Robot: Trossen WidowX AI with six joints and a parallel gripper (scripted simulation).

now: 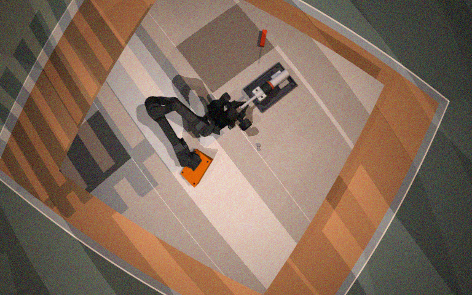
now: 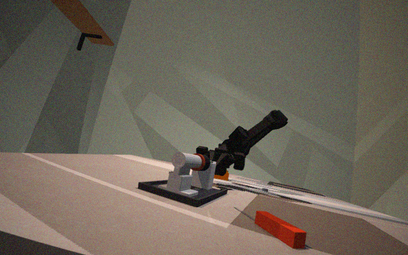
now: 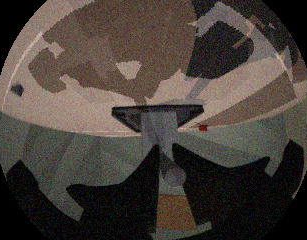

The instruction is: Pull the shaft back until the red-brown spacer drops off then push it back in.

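Note:
The light grey housing [image 1: 279,77] [image 2: 190,161] stands on the dark tray [image 1: 292,88] [image 2: 168,194]. The red-brown spacer [image 1: 270,84] [image 2: 203,161] is a thin ring right beside the housing, still up on the shaft line. Black spacers [image 1: 267,88] [image 2: 207,162] sit against it, between it and the pale bracket [image 1: 256,95] [image 2: 205,178]. The pale shaft [image 1: 248,102] runs out of the bracket to my gripper [image 1: 239,108], which is shut on it. The shaft's round end [image 3: 174,176] shows between the dark fingers in the wrist view. The stretch inside the spacers is hidden.
A red block [image 1: 263,37] [image 2: 279,229] [image 3: 203,128] lies on the table beyond the tray. A tiny grey item [image 1: 258,147] lies on the table on the other side. My orange base [image 1: 195,176] is behind the arm.

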